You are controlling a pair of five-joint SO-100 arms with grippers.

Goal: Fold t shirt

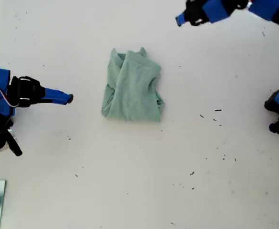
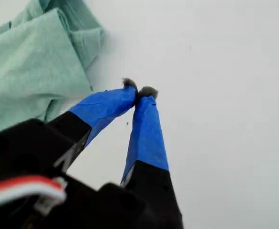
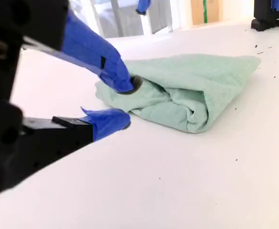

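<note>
The wide white bench (image 1: 129, 191) is carrying everything here. The pale sage-green knit t shirt (image 1: 132, 88) is lying a little above its middle in the exterior view. It is sitting as a compact, roughly rectangular bundle, with layers overlapping along a seam that runs lengthwise. One rolled edge is bulging and rumpled on the side facing my second wrist camera. I am judging the folding to be close to done, with only tidying perhaps left.

My second gripper (image 1: 67, 98), a black body with blue-taped jaws, is reaching in from the exterior view's left, near the shirt but not touching it. It is riding low over the bench, and its jaws are standing apart with nothing between them. That position is probably keeping it ready to nip or press the bulging edge.

My first gripper (image 1: 181, 20), also blue-taped, is hanging at the exterior view's top right, well apart from the cloth. Its jaws are pressed together, tip to tip, on nothing, and I am reading this as parking out of the way so the shirt lies undisturbed.

Small dark specks (image 1: 218, 110) are dotting the bench toward the exterior view's lower right, clear of the shirt.
</note>
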